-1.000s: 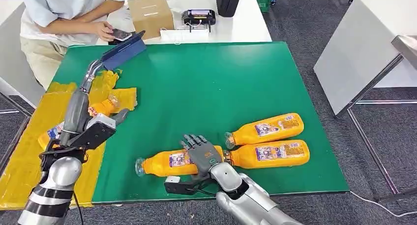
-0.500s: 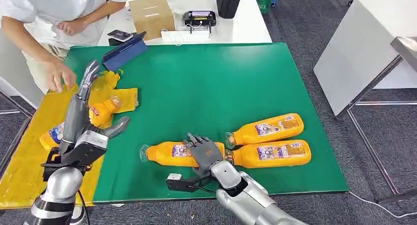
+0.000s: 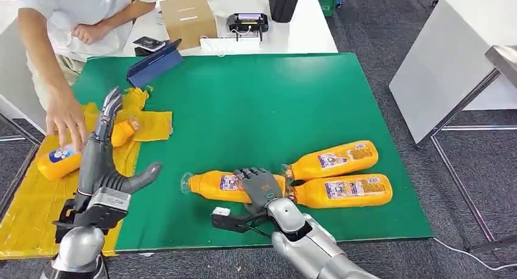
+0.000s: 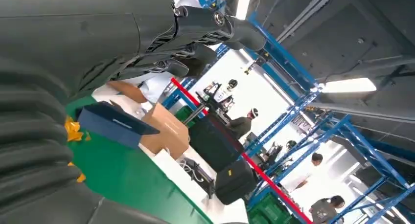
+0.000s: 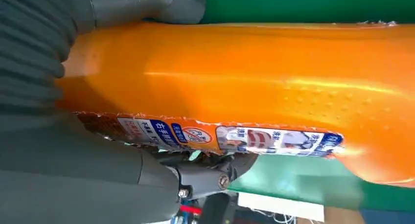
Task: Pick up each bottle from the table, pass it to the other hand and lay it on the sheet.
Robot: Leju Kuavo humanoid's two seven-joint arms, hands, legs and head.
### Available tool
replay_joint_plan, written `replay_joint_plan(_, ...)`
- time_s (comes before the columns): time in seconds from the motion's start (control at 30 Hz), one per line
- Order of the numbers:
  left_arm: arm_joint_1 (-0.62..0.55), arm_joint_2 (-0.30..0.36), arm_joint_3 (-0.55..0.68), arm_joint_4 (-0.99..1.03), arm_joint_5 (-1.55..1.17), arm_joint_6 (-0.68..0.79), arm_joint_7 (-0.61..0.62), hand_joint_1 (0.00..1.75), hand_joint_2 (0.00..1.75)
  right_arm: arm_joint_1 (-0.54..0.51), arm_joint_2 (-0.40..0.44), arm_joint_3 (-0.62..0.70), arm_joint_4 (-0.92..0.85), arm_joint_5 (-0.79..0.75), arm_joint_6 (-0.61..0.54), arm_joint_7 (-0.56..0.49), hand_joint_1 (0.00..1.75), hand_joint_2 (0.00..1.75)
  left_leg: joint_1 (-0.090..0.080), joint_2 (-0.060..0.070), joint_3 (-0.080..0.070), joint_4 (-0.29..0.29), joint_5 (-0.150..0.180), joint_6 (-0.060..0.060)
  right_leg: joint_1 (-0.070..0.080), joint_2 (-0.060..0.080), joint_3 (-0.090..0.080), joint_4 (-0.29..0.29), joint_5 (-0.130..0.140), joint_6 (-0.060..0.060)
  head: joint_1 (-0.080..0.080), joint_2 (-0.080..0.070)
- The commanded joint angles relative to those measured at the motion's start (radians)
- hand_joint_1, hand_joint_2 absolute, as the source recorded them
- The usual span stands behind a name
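— Bottles everywhere, then. Which one is it after?

— That one at six o'clock on the green bench point(image 3: 256, 102). The right hand point(image 3: 261, 187) is wrapped over the middle of the orange bottle point(image 3: 216, 185), which lies flat with its cap toward nine o'clock. I'd say it is closing a grasp so it can lift and pass it across.

— And the left hand?

— The left hand point(image 3: 106, 163) is raised at eight o'clock, fingers spread, holding nothing. It looks parked there to receive the bottle near the yellow sheet point(image 3: 36, 200).

— Anything moved since a second ago?

— Yes. The grasped bottle has slid a little toward three o'clock, closer to the two spare bottles point(image 3: 338, 175). The left hand has lifted a little. A person's hand point(image 3: 66, 119) has come in at nine o'clock and rests on a bottle on the sheet point(image 3: 58, 160), which now lies further toward nine o'clock than before.

— So the handover hasn't happened?

— Not yet; the bottle is on the bench under the right hand.
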Motion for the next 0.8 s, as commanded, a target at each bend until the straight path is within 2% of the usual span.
replay_joint_plan(0.03,0.033,-0.031,-0.008,-0.025,0.074,-0.037,-0.029,0.0,1.75,0.078,-0.016,-0.118,-0.133,-0.038,-0.183,-0.067,1.75,1.75,0.001,-0.004,0.002,-0.001,-0.001,-0.001,0.0,0.0,0.003,-0.001,-0.001,-0.001,0.0,0.0)
replay_joint_plan(0.13,0.092,-0.033,-0.047,-0.052,0.091,-0.062,-0.054,0.0,1.75,0.182,-0.024,-0.211,-0.395,-0.102,-0.331,-0.169,1.75,1.75,0.001,-0.003,0.001,0.0,-0.001,-0.001,0.0,0.001,0.002,0.0,-0.002,-0.001,0.0,0.0)
replay_joint_plan(0.2,0.118,-0.032,-0.081,-0.038,0.118,-0.082,-0.069,0.0,1.75,0.235,-0.025,-0.266,-0.523,-0.201,-0.396,-0.265,1.75,1.75,0.001,-0.002,-0.001,0.001,-0.003,-0.001,0.0,0.003,0.001,0.0,-0.003,-0.001,0.0,0.0)
replay_joint_plan(0.3,0.171,-0.058,-0.083,-0.002,0.314,-0.146,-0.125,0.0,1.75,0.284,-0.013,-0.327,-0.655,-0.319,-0.496,-0.397,1.75,1.75,0.0,-0.005,-0.002,0.0,-0.003,-0.001,0.0,0.001,-0.001,0.0,-0.004,0.0,0.0,0.0)
replay_joint_plan(0.37,0.192,-0.065,-0.08,0.044,0.356,-0.17,-0.126,0.0,1.75,0.316,0.013,-0.375,-0.711,-0.377,-0.499,-0.489,1.75,1.75,0.0,-0.005,-0.001,0.0,-0.004,-0.001,0.0,0.001,0.001,-0.001,-0.005,0.0,0.0,0.0)
replay_joint_plan(0.43,0.204,-0.076,-0.076,0.096,0.398,-0.205,-0.131,0.0,1.75,0.335,0.026,-0.391,-0.753,-0.418,-0.499,-0.553,1.75,1.75,-0.001,-0.002,-0.005,-0.001,-0.003,0.0,-0.001,0.001,-0.004,0.0,-0.002,0.0,0.0,0.0)
replay_joint_plan(0.53,0.204,-0.091,-0.091,0.148,0.401,-0.219,-0.129,0.0,1.75,0.345,0.019,-0.364,-0.778,-0.474,-0.499,-0.577,1.75,1.75,0.0,-0.004,-0.001,-0.001,-0.006,0.0,0.0,0.002,0.0,-0.001,-0.004,0.0,0.0,0.0)
replay_joint_plan(0.63,0.193,-0.098,-0.099,0.182,0.41,-0.23,-0.109,0.0,1.75,0.343,0.015,-0.339,-0.772,-0.487,-0.499,-0.584,1.75,1.75,0.0,-0.003,-0.005,-0.001,-0.004,0.0,0.0,0.0,-0.004,-0.001,-0.002,0.0,0.0,0.0)
replay_joint_plan(0.7,0.183,-0.099,-0.105,0.207,0.414,-0.236,-0.096,0.0,1.75,0.333,0.009,-0.31,-0.749,-0.492,-0.499,-0.581,1.75,1.75,0.0,-0.005,0.0,-0.001,-0.006,-0.001,0.0,0.002,0.001,-0.002,-0.004,0.0,0.0,0.0)
replay_joint_plan(0.73,0.177,-0.099,-0.11,0.215,0.428,-0.249,-0.089,0.0,1.75,0.327,0.002,-0.281,-0.733,-0.52,-0.472,-0.572,1.75,1.75,0.0,-0.003,-0.004,-0.001,-0.004,0.0,0.0,0.001,-0.003,-0.001,-0.002,0.0,0.0,0.0)
replay_joint_plan(0.8,0.17,-0.097,-0.116,0.219,0.431,-0.254,-0.088,0.0,1.75,0.319,0.002,-0.243,-0.7,-0.535,-0.427,-0.565,1.75,1.75,0.001,-0.003,0.001,-0.001,-0.007,-0.001,0.0,0.004,0.002,-0.002,-0.004,-0.001,0.0,0.0)
